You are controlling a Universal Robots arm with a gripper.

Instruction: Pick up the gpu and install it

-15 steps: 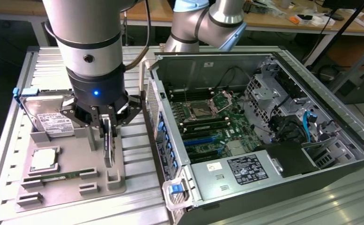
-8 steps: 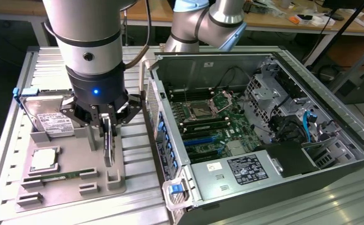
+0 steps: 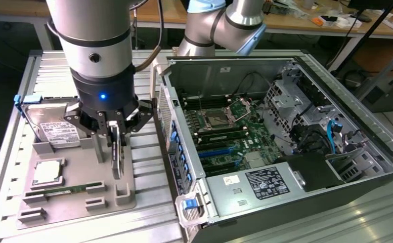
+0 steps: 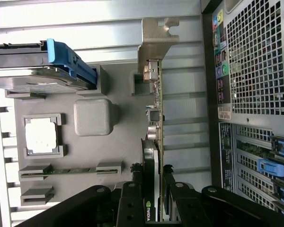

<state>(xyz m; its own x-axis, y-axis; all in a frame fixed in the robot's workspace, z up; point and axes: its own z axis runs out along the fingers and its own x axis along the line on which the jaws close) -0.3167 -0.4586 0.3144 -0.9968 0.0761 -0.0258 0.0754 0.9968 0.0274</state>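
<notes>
At the exterior view's left, a hard drive [image 3: 51, 126] lay at the back of the grey holder tray [image 3: 75, 202] on the surface [image 3: 149, 223]. Next came the hand [image 3: 115, 132], pointing down over the tray's right side, its fingers closed across the thin gpu [image 3: 117, 159]. The card stood on edge, its long axis level and roughly in line with the near wall of the open computer case [image 3: 176, 131]. In the wrist view its silver bracket [image 4: 156, 40] was at the end away from the hand. The motherboard [image 3: 230, 129] lay further right, beyond that wall. Whether the card's lower edge touched the tray could not be told.
</notes>
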